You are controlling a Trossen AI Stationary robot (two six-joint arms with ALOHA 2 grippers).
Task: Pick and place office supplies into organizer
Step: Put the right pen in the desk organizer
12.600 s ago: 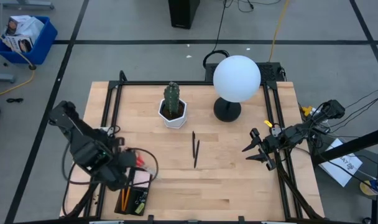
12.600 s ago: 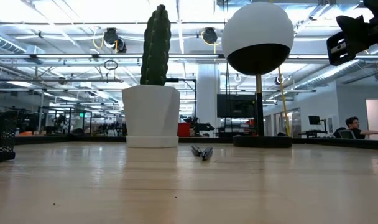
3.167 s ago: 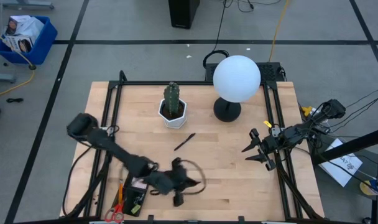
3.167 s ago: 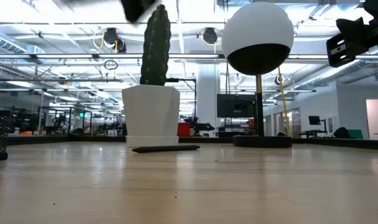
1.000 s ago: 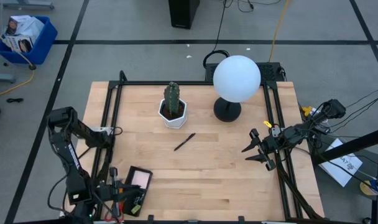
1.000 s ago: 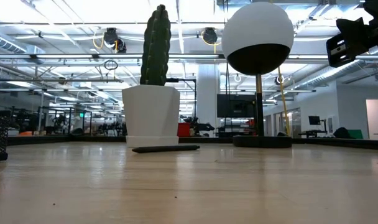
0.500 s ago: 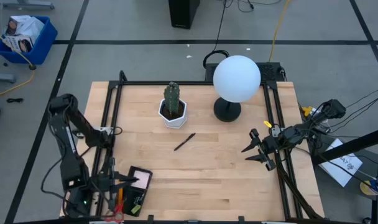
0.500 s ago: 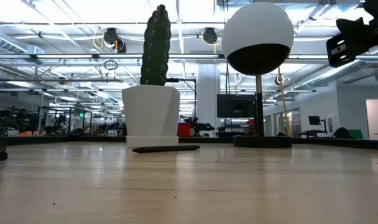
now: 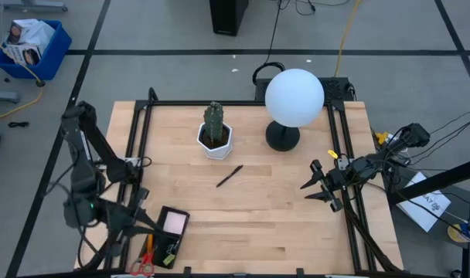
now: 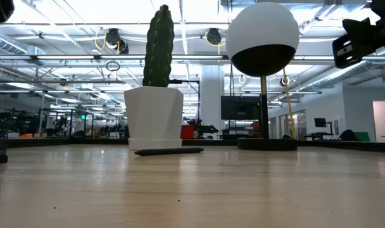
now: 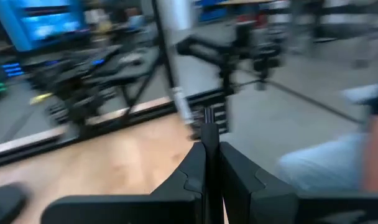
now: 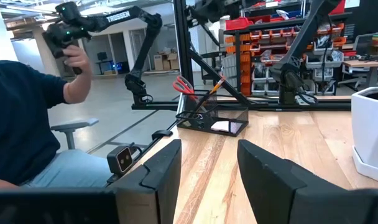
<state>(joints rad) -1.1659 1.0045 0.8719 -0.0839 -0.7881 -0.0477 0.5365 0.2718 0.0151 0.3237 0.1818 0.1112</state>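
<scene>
The black organizer [image 9: 167, 235] sits at the table's near left corner with a pink sticky-note pad [image 9: 175, 222], red-handled scissors [image 12: 184, 84] and an orange pencil [image 12: 217, 84] in it. One dark pen [image 9: 229, 176] lies flat on the wood before the cactus. My left gripper [image 9: 141, 222] hovers just left of the organizer, raised and pointing about level toward the table's right, shut on a thin dark pen. My right gripper [image 9: 315, 186] waits open at the right edge.
A cactus in a white pot [image 9: 214, 133] and a white globe lamp [image 9: 294, 97] stand at the back middle. Black frame rails [image 9: 138, 154] run along the table's sides. A seated person [image 12: 21, 118] shows beyond the table's near side. Bare wood lies between pen and organizer.
My left gripper has risen from beside the organizer's far left and gone toward the near edge, tipping from pointing down to about level and rolling. It stays shut. The pen and the organizer's contents have kept their places.
</scene>
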